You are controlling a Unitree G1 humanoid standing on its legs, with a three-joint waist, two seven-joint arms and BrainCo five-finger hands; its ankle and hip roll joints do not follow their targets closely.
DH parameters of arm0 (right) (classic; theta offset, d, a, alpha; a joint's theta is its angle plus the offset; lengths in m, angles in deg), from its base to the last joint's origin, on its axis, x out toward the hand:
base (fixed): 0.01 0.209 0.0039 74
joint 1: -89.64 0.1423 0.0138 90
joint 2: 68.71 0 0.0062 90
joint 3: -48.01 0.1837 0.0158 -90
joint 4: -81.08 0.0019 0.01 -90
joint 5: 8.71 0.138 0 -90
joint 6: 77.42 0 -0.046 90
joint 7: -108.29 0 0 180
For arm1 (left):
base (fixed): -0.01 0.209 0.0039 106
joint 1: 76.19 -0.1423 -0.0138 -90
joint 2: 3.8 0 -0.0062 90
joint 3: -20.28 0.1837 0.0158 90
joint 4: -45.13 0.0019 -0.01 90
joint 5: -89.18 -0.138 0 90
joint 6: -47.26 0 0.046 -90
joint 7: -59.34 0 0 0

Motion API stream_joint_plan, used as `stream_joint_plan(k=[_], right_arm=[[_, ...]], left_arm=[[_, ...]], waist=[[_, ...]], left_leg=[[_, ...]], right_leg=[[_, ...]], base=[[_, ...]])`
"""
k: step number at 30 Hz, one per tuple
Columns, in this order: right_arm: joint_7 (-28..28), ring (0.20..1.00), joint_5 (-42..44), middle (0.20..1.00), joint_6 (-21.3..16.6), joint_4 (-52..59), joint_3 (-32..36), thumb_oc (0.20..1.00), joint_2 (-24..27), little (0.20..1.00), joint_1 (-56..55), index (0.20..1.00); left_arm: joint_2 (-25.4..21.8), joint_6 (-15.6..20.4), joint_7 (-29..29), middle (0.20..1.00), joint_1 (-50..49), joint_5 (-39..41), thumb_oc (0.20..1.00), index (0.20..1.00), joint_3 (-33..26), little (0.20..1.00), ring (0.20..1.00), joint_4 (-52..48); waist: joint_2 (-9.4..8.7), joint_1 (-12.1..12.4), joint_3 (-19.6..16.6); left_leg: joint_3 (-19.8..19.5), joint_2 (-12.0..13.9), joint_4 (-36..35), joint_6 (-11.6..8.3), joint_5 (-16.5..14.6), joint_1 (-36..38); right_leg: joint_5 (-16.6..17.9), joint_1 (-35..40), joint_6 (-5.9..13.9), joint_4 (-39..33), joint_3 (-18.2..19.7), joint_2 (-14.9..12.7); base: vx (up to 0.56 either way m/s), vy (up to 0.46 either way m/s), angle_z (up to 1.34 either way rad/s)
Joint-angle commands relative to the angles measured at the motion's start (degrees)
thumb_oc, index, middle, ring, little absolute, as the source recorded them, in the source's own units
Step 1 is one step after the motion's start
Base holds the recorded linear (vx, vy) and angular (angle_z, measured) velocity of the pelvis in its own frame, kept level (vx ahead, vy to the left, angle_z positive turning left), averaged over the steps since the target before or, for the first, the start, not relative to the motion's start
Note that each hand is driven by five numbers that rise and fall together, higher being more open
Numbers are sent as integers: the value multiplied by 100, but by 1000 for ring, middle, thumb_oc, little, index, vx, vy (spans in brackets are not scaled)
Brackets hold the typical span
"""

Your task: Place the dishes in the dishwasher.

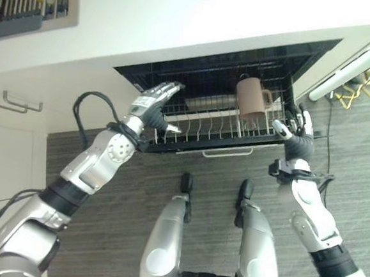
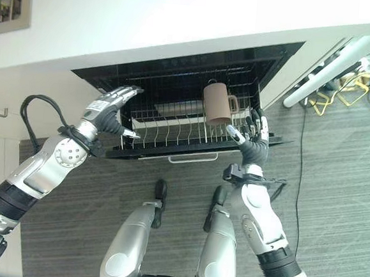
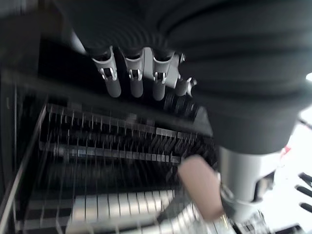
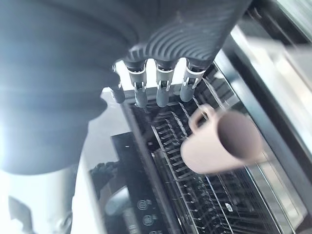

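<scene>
1. Left eye view, far left: dish rack in the sink with something yellow in it, well apart from both hands. Risk: more dishes possibly waiting there, a long reach away.
2. Left hand at the left front corner of the dishwasher rack, fingers straight and relaxed, grasping nothing. Risk: a one-sided shove here, skewing the rack on its runners.
3. Brown mug sitting in the rack toward its right side, handle to the right, held by neither hand. Risk: a hard push, rocking it over between the wire prongs.
4. Right hand at the right front corner, fingers spread and released, just beside the mug. Risk: clipping the handle on the way past.
5. Open dishwasher under the counter. Risk: uneven pressure from the two hands, jamming the rack partway in.
</scene>
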Motion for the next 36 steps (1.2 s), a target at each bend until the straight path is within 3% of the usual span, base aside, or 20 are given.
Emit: stream_joint_plan(k=[1,4,6,9,10,11,13,15,17,21,23,25,29,31,33,34,36], right_arm=[[-507,1000,-156,1000,-263,65,379,1000,18,1000,427,1000],[-644,1000,-230,1000,-235,275,375,1000,10,1000,92,1000],[-754,1000,-207,1000,-359,290,407,1000,-72,1000,-47,1000],[-1185,1000,-219,1000,-665,390,572,1000,-207,1000,-276,1000],[-1376,1000,-205,1000,-758,456,639,1000,-239,1000,-337,1000],[-1866,1000,-82,1000,-826,619,762,1000,-319,1000,-450,1000],[-2248,1000,-72,1000,-965,729,798,1000,-461,1000,-506,1000],[-2569,1000,-270,1000,-1268,744,771,1000,-572,1000,-473,1000],[-2825,1000,-208,1000,-1487,811,747,1000,-478,1000,-293,1000],[-2769,1000,-201,1000,-1467,946,658,1000,-427,1000,-149,1000],[-2677,1000,-251,1000,-1418,900,740,1000,-284,1000,-100,1000],[-2529,1000,-305,1000,-1399,782,833,1000,-133,1000,118,1000],[-2236,1000,-228,1000,-1328,622,1030,1000,48,1000,488,1000],[-2116,1000,-209,1000,-1275,640,1200,1000,39,1000,328,1000],[-2105,1000,107,1000,-1475,677,1540,1000,-30,1000,-19,1000],[-2158,1000,80,1000,-1503,675,1619,1000,-145,1000,-98,1000],[-2481,1000,168,1000,-1562,545,1746,1000,-369,1000,-252,1000]], left_arm=[[-276,298,571,1000,-131,-149,1000,1000,-214,1000,1000,-302],[-43,710,1056,1000,-745,-105,1000,1000,-770,1000,1000,-505],[107,798,1178,1000,-978,29,1000,1000,-962,1000,1000,-609],[454,1169,1455,1000,-1391,793,1000,1000,-1315,1000,1000,-699],[565,1339,1401,1000,-1495,1285,1000,1000,-1426,1000,1000,-697],[935,1674,1250,1000,-1703,2506,1000,1000,-1673,1000,1000,-757],[1470,1996,887,1000,-1893,3924,1000,1000,-1832,1000,1000,-781],[1950,2401,482,1000,-2060,4748,1000,1000,-1918,1000,1000,-687],[2108,2792,387,1000,-2310,4476,1000,1000,-2140,1000,1000,-833],[2023,2829,308,1000,-2559,4437,1000,1000,-2441,1000,1000,-941],[2007,2854,24,1000,-2620,4374,1000,1000,-2543,1000,1000,-988],[1947,2904,-125,1000,-2605,4222,1000,1000,-2597,1000,1000,-1019],[1788,2785,-152,1000,-2343,4167,1000,1000,-2594,1000,1000,-900],[1601,2631,-78,1000,-2128,4360,1000,1000,-2554,1000,1000,-640],[1461,2615,-253,1000,-2256,4034,1000,1000,-2553,1000,1000,-659],[1441,2616,-212,1000,-2357,3845,1000,1000,-2565,1000,1000,-712],[1316,2931,-208,1000,-2719,3780,1000,1000,-2782,1000,1000,-693]], waist=[[-180,131,-549],[-144,139,-1101],[-142,155,-1295],[-144,191,-1734],[-154,202,-1829],[-169,234,-1973],[-195,287,-2117],[-239,355,-2248],[-285,525,-2367],[-218,653,-2348],[-249,722,-2201],[-298,842,-2035],[-192,737,-1928],[-122,515,-1971],[-205,421,-2042],[-237,436,-2061],[-131,617,-2186]], left_leg=[[350,228,-467,58,41,489],[400,331,-974,-42,149,1048],[397,366,-1154,-80,210,1199],[365,436,-1517,-147,356,1443],[354,449,-1608,-164,387,1516],[315,468,-1763,-184,442,1624],[263,484,-1861,-207,473,1689],[169,472,-1871,-223,439,1761],[-101,384,-1705,-174,283,1849],[-348,293,-1464,-88,159,1904],[-537,156,-803,-64,0,1722],[-988,131,-301,-24,-266,1579],[-911,843,-403,-296,-122,1699],[-664,840,-441,-327,-263,1840],[-588,424,-417,-195,-507,1834],[-549,338,-407,-155,-575,1852],[-556,141,-614,74,-474,1834]], right_leg=[[-267,495,119,-93,12,-108],[-325,1044,78,-516,-71,-16],[-295,1223,86,-700,-99,8],[-194,1510,141,-1026,-134,16],[-178,1596,155,-1095,-143,16],[-157,1735,172,-1212,-173,15],[-133,1871,178,-1344,-226,21],[-112,2013,181,-1459,-250,46],[-227,2125,99,-1385,-140,128],[-525,2180,-63,-1001,44,315],[-624,2229,-151,-742,152,324],[-743,2200,-204,-461,253,249],[-1011,1946,-126,108,305,-11],[-678,1842,222,-46,435,-476],[228,1806,540,-665,731,-863],[441,1681,562,-635,739,-923],[-68,1623,404,-112,460,-505]], base=[[152,9,-15],[153,16,-7],[100,3,7],[101,-7,4],[85,-14,1],[83,-14,-1],[45,-16,6],[50,-55,7],[135,-113,4],[89,-28,-4],[-7,125,15],[-131,305,43],[-201,559,-5],[-216,777,-6],[-167,474,-8],[-234,481,-27],[-207,414,-46]])
